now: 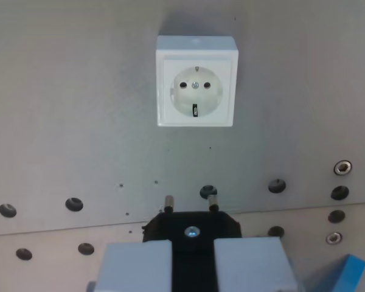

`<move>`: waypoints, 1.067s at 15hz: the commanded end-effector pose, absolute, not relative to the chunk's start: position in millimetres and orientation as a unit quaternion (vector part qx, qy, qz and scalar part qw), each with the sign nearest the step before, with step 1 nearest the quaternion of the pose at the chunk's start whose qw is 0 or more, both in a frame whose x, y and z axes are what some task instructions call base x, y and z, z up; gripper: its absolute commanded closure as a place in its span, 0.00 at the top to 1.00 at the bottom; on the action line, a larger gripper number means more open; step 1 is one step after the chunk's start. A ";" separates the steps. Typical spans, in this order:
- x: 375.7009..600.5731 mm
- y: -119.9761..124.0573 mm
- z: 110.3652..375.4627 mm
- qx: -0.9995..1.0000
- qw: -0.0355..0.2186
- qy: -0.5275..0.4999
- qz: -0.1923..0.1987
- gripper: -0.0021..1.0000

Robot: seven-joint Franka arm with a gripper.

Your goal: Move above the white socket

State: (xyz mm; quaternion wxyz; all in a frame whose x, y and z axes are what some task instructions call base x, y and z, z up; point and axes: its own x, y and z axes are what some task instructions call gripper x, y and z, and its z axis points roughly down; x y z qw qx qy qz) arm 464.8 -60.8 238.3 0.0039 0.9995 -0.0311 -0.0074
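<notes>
The white socket [196,81] is a square box with a round recessed face, two pin holes and a centre screw. It sits on the grey metal plate [61,109] in the upper middle of the wrist view. My gripper [193,258] is at the bottom middle, its two grey-blue fingers [137,264] shut on a black plug [193,228]. The plug's two metal pins [168,202] point up the picture toward the socket. The pins are well below the socket and apart from it, roughly in line with it.
Several dark bolt holes [74,204] run in rows across the plate's lower part. Two holes on the right hold metal screws [342,167]. A plate seam crosses at about pin height. A blue object [347,274] shows at the bottom right corner.
</notes>
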 end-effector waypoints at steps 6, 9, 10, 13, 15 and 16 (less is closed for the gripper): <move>460.7 -67.7 200.0 0.998 0.017 -0.029 0.047 0.00; 459.7 -68.6 186.1 0.998 0.018 -0.029 0.050 0.00; 459.5 -69.0 181.3 0.998 0.019 -0.029 0.050 0.00; 459.3 -70.0 167.0 0.998 0.020 -0.030 0.049 0.00; 459.1 -70.6 158.0 0.998 0.020 -0.030 0.049 0.00; 459.0 -70.8 153.7 0.998 0.020 -0.030 0.050 0.00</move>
